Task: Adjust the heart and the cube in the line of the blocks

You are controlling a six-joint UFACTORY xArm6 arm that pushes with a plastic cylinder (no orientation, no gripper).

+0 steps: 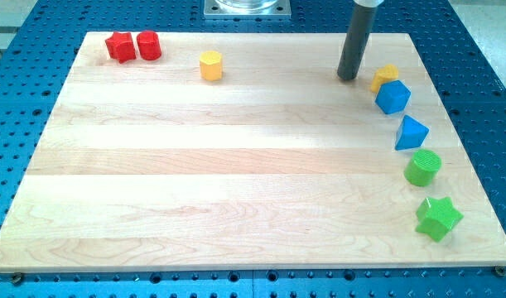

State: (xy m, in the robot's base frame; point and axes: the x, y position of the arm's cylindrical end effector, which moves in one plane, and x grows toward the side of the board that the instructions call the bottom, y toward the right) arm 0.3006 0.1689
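My tip (348, 77) rests on the board near the view's top right, just left of a yellow heart (385, 77). Below the heart runs a curved line down the right side: a blue cube (393, 97), a blue triangular block (412, 133), a green cylinder (423, 168) and a green star (438, 218). The yellow heart touches the blue cube's upper left edge. My tip is a small gap away from the heart and touches no block.
A red star (120, 46) and a red cylinder-like block (149, 45) sit side by side at the board's top left. A yellow hexagonal block (211, 64) stands to their right. The wooden board (236, 165) lies on a blue perforated table.
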